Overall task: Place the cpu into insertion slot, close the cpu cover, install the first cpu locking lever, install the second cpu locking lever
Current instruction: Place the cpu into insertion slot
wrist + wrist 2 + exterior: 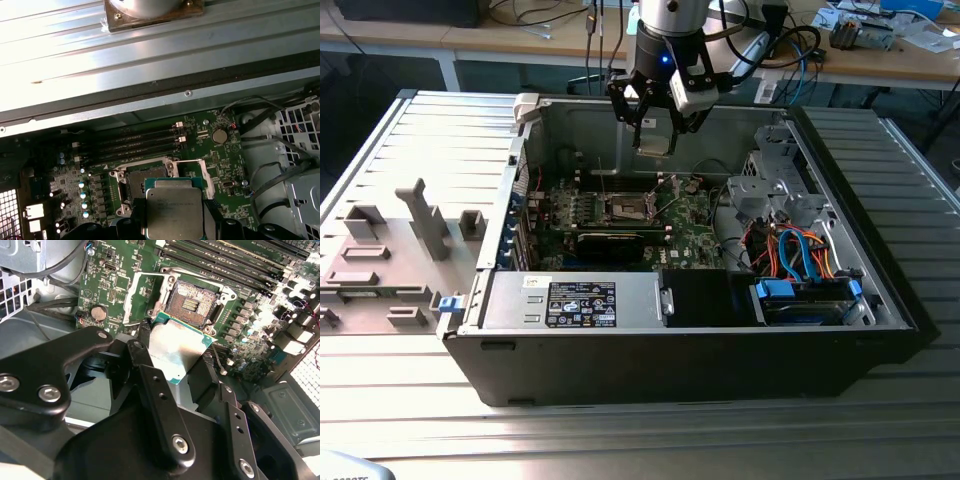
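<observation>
My gripper [658,132] hangs above the open computer case, shut on the cpu [656,142], a flat square chip with a silvery top. In both wrist views the cpu [177,347] [174,210] sits between the black fingers [142,357], above the board and just beside the insertion slot [192,299] [142,181]. The insertion slot [628,208] has a dark centre and lies bare on the green board. The cpu cover [136,296] [206,175] is swung open beside the socket. A thin locking lever [231,290] stands free along the socket's edge.
Long black memory slots [135,142] run beside the socket. A drive cage with blue and orange cables [800,250] fills the case at the exterior view's right. The power supply [580,300] lies along the near wall. A grey fixture plate [390,250] sits outside at the left.
</observation>
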Available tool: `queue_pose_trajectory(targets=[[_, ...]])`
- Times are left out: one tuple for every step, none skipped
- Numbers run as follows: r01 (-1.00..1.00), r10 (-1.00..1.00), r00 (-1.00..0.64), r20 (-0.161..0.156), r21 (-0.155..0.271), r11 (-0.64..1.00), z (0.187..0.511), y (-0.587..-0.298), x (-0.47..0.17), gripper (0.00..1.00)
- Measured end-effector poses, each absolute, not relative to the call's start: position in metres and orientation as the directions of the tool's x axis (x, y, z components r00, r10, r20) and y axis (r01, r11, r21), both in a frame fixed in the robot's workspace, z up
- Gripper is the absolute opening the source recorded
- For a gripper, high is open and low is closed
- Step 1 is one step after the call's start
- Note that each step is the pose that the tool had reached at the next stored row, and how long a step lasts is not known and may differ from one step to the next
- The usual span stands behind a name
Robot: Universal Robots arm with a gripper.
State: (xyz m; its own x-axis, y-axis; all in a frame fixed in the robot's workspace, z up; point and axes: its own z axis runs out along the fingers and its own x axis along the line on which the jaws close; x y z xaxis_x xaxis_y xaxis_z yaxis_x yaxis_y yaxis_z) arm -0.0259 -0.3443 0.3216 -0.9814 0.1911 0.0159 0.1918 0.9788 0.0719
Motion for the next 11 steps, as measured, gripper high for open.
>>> queue_pose_trajectory(targets=[[0.192, 0.192, -0.981, 0.016, 0.072, 0.979, 0.3216, -0.3443, -0.0259, 0.54], [0.193, 0.192, -0.981, 0.016, 0.072, 0.979, 0.3216, -0.3443, -0.0259, 0.54], [0.193, 0.192, -0.981, 0.016, 0.072, 0.979, 0.3216, -0.3443, -0.0259, 0.54], [0.194, 0.193, -0.981, 0.016, 0.072, 0.978, 0.3216, -0.3443, -0.0259, 0.54], [0.194, 0.194, -0.981, 0.016, 0.071, 0.978, 0.3216, -0.3443, -0.0259, 0.54], [0.195, 0.194, -0.981, 0.016, 0.071, 0.978, 0.3216, -0.3443, -0.0259, 0.54], [0.195, 0.195, -0.981, 0.016, 0.071, 0.978, 0.3216, -0.3443, -0.0259, 0.54], [0.196, 0.195, -0.981, 0.016, 0.071, 0.978, 0.3216, -0.3443, -0.0259, 0.54], [0.196, 0.196, -0.981, 0.016, 0.071, 0.978, 0.3216, -0.3443, -0.0259, 0.54], [0.197, 0.196, -0.980, 0.016, 0.071, 0.978, 0.3216, -0.3443, -0.0259, 0.54], [0.198, 0.197, -0.980, 0.016, 0.071, 0.978, 0.3216, -0.3443, -0.0259, 0.54]])
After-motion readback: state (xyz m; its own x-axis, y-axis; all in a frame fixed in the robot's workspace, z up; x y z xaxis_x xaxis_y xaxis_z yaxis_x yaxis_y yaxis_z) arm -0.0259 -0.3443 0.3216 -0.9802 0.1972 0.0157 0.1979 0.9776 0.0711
